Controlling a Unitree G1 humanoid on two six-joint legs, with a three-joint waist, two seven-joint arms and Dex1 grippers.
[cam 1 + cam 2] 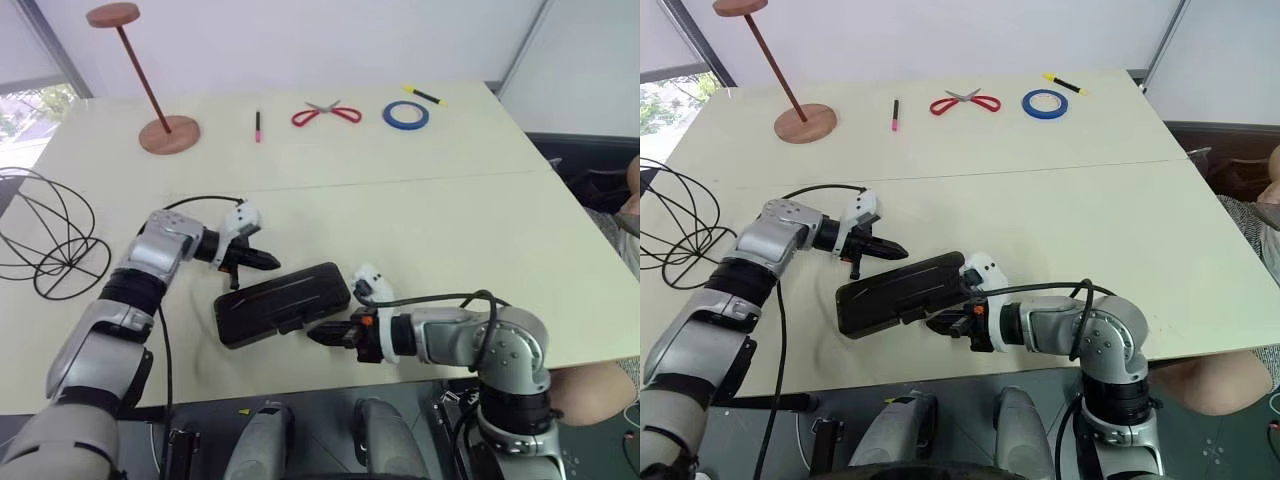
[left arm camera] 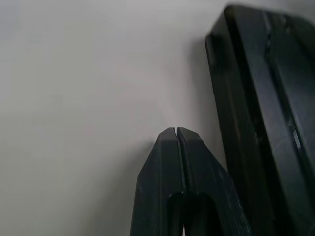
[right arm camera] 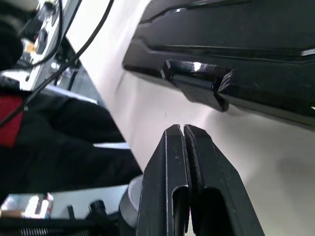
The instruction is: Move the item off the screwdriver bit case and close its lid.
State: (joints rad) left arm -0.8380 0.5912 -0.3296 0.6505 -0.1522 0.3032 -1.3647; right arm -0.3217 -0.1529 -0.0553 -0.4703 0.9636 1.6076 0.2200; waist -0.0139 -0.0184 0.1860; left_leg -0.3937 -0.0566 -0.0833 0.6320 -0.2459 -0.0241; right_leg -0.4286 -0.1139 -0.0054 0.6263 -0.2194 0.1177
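Observation:
The item, a black wire sphere (image 1: 45, 240), rests on the table at the far left, apart from the case. The screwdriver bit case (image 1: 283, 303) lies flat near the table's front edge with its dark lid (image 1: 902, 285) down over it. A small black latch tab (image 3: 202, 88) juts from the case's near long edge. My left gripper (image 1: 270, 262) is shut and empty, its tips just off the case's far long edge. My right gripper (image 1: 315, 335) is also shut and empty; it points at the near edge, just short of the latch tab.
At the back of the table stand a red-brown disc-topped stand (image 1: 165, 130), a pink pen (image 1: 258, 126), red scissors (image 1: 326, 114), a blue tape roll (image 1: 405, 115) and a yellow marker (image 1: 424, 95). A person (image 1: 630, 215) sits at the right edge.

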